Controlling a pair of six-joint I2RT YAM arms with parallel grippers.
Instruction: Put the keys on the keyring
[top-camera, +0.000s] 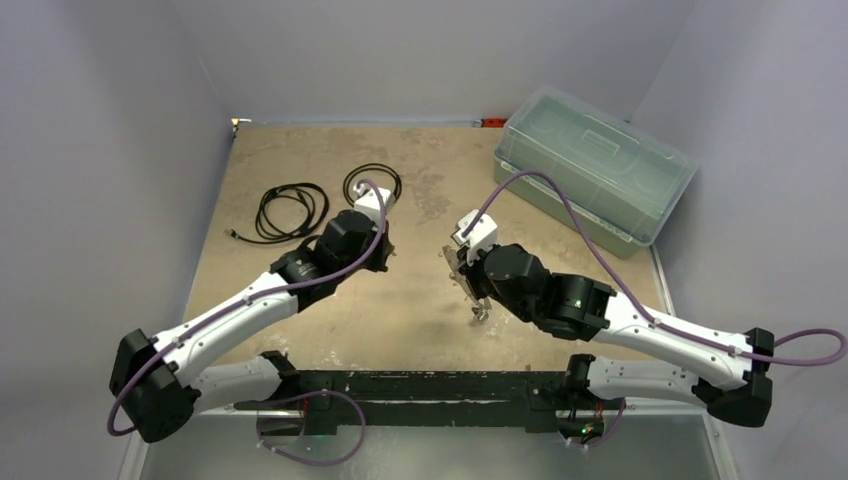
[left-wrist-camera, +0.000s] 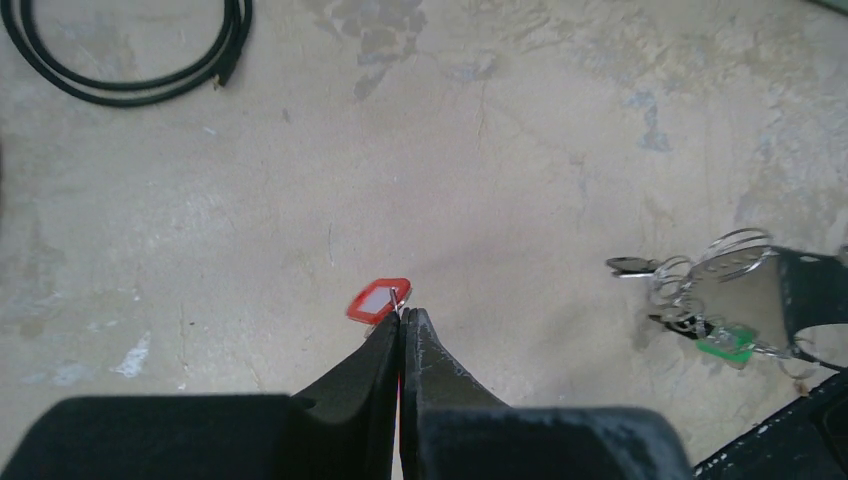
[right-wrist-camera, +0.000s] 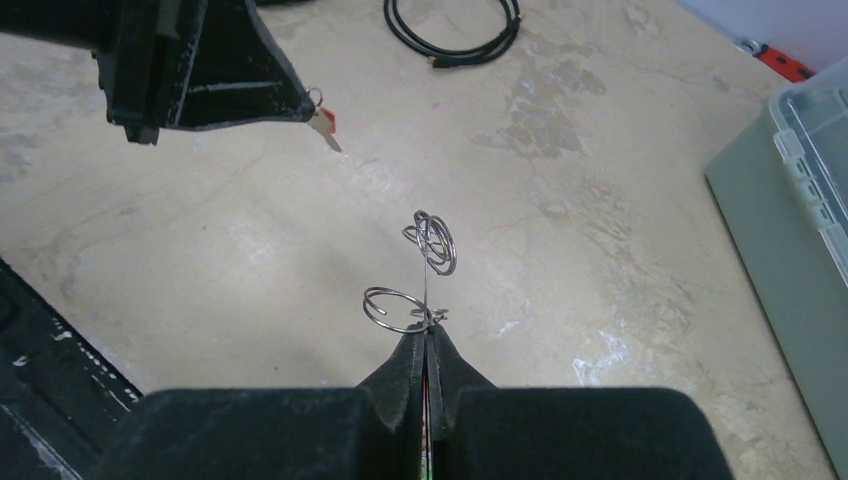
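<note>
So that the red key (left-wrist-camera: 379, 300) can thread on, my left tool (left-wrist-camera: 403, 318) pinches it facing the keyring (right-wrist-camera: 398, 306), itself pinched in my right tool (right-wrist-camera: 427, 335).

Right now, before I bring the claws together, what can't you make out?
Left wrist view: the left claw covers the red key below its tag.
Right wrist view: the right claw hides its grip point on the keyring.
Top view: key and keyring are too small to resolve.
</note>
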